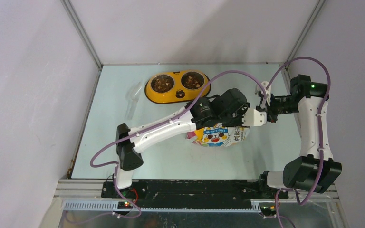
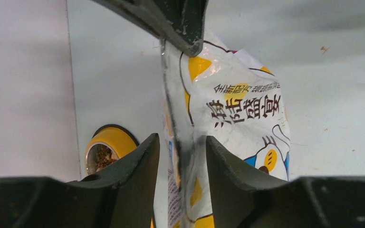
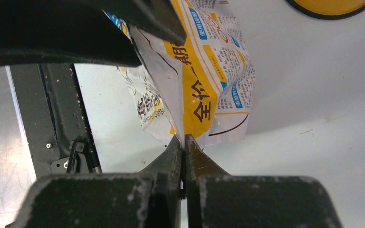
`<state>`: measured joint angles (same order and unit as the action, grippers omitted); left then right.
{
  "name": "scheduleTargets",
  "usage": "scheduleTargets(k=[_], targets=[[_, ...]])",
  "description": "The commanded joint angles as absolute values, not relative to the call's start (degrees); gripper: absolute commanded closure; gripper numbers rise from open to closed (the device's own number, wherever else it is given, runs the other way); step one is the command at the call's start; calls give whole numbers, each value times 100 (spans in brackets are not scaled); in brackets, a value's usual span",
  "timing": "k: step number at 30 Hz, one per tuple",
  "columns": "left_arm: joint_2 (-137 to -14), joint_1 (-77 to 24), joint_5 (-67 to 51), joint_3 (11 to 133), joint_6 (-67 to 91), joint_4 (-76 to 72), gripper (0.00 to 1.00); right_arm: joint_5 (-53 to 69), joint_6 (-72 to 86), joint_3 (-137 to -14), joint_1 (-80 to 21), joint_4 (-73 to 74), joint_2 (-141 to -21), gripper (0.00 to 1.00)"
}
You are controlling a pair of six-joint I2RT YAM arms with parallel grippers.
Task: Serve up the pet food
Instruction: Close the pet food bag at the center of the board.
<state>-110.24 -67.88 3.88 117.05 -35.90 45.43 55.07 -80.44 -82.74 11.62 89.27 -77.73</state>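
— How does the left arm (image 1: 164,128) look?
— White shells, black joints, a purple cable (image 1: 228,72) looping off it. The right arm (image 1: 311,126) is alike.
— And the fingers (image 3: 168,164)?
— Dark, tapered, dusted pale.

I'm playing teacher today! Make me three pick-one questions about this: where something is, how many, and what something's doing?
1. Where is the clear scoop? A. on the table beside the yellow bowl B. on the floor C. up in the air
2. How many steel cups hold kibble? A. none B. one C. two
3. What is the right gripper doing? A. open and empty B. shut on the bag's edge C. lying flat on the table
Answers: 1 A, it lies left of the bowl. 2 C, both cups show brown pellets. 3 B, its jaws pinch the bag's edge.
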Motion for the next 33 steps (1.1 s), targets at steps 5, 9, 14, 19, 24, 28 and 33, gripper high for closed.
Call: scheduleTargets(k=[5, 9, 14, 19, 24, 28, 33], targets=[[-11235, -6899, 461, 12041, -3523, 4404, 75, 5718, -8095, -8416, 1160, 9176, -7761, 100], [-11203, -6893, 530, 12048, -3496, 4375, 98, 5714, -8103, -8412, 1160, 9180, -7784, 100], [-11096, -6785, 500, 12167, -3350, 4440, 100, 5711, -8104, -8411, 1160, 9180, -7788, 100], [-10898, -6503, -49, 12248, -3145, 4680, 100, 5724, -8124, -8405, 1160, 9176, -7754, 100], [-10702, -6223, -570, 11990, -2942, 4849, 60, 5771, -8146, -8394, 1154, 9176, -7706, 100], [-10464, -6197, -560, 11346, -2956, 4606, 46, 5773, -8135, -8402, 1151, 9176, -7704, 100], [-10378, -6173, -472, 11128, -2984, 4515, 71, 5769, -8130, -8410, 1151, 9176, -7728, 100]])
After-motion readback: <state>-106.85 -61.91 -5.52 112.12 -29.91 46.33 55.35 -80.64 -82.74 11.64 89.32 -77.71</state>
